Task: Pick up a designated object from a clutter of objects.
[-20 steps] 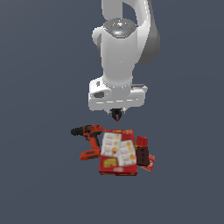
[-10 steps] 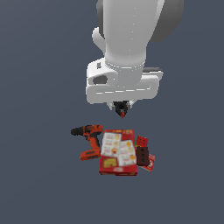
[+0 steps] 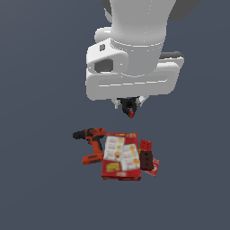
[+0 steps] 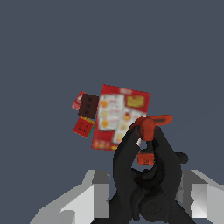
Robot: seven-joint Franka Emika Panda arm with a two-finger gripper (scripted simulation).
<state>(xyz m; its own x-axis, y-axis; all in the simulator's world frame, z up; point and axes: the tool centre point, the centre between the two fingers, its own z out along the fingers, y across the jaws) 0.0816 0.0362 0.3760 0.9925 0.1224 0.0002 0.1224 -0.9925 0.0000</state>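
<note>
The small black spring clamp [image 3: 129,108] with its red-orange tip hangs high above the heap, held under the white hand. In the wrist view the black clamp [image 4: 146,170] fills the foreground, its orange tip over the red box. My gripper [image 3: 129,104] is shut on the clamp; its fingers [image 4: 98,192] show as pale grey blocks either side of the clamp. Below lies the clutter: an orange-black drill [image 3: 92,143], a flat red box [image 3: 120,157] with pale labels, and small red and dark brown pieces [image 3: 147,158].
The heap rests on a plain dark grey floor [image 3: 40,188]. In the wrist view the red box [image 4: 118,117] and the small brown piece [image 4: 89,105] lie far below. The large white arm body [image 3: 134,58] fills the upper middle of the exterior view.
The arm has risen steadily toward the camera, lifting the clamp further above the heap. The heap itself has not shifted.
</note>
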